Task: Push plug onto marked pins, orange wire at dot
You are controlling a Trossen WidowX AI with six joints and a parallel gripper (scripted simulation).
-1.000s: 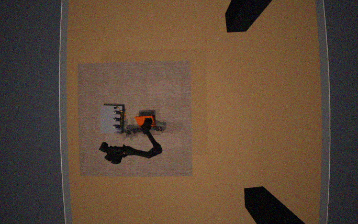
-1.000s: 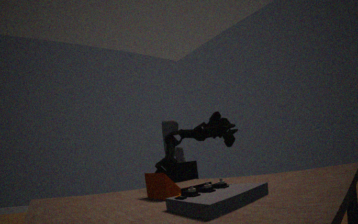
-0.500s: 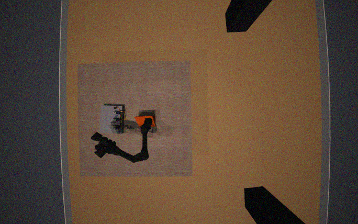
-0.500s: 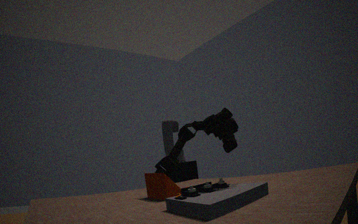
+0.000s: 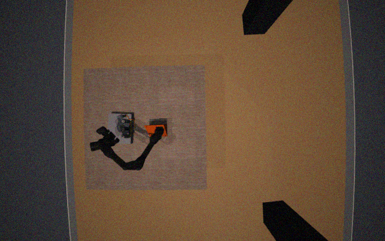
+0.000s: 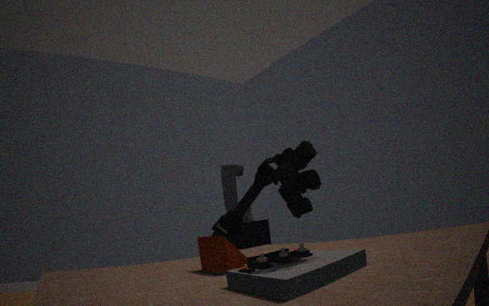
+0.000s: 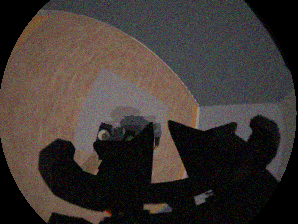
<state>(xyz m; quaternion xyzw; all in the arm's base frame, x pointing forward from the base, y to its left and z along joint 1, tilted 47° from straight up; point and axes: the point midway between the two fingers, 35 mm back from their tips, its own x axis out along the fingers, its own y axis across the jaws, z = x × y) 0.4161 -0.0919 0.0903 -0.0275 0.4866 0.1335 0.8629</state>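
Observation:
The holder [image 5: 112,121] [image 6: 324,267] [image 7: 100,96] is a flat light-grey slab on the table. Dark motor bodies with pale hubs [image 6: 262,259] [image 7: 103,134] stand in a row on it. A thin orange lead [image 5: 130,119] [image 6: 243,267] shows near one end of the row; a small orange bit [image 7: 156,147] shows below the fingertip gap in the wrist view. The plug, pins and coloured band cannot be made out. My gripper [image 7: 160,124] is partly open with nothing visible between the fingertips. It hangs above the holder, whose near part the fingers partly hide in the wrist view.
An orange wedge-shaped block [image 5: 150,129] [image 6: 216,254] stands by the arm's base beside the holder. A grey post [image 6: 229,187] rises behind the arm. Two large black bars [image 5: 255,22] [image 5: 286,218] lie far from the holder in the top view.

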